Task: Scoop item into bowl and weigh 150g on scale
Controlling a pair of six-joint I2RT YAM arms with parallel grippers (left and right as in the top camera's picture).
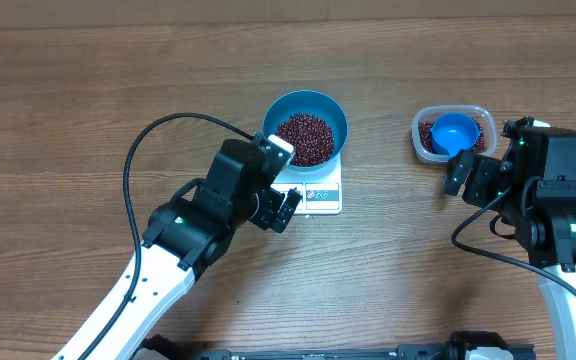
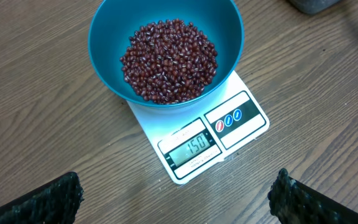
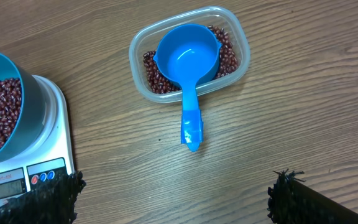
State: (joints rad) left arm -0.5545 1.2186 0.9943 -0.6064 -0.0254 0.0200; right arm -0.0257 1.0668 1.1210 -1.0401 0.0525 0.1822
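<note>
Left gripper (image 2: 176, 202) gapes wide and empty at 9 o'clock of the scale (image 2: 241, 130). The right gripper (image 3: 173, 199), equally wide and empty, hovers at 6 o'clock of the clear tub (image 3: 241, 56). The beans (image 2: 169, 59) fill the blue bowl (image 2: 104, 43) on the scale's 12 o'clock end. The display (image 2: 191, 149) reads 150, and the smaller print is illegible. Seen from overhead, the tub lies at 3 o'clock of the bowl, well apart. It holds more beans and a blue scoop (image 3: 188, 56), handle toward 6 o'clock.
</note>
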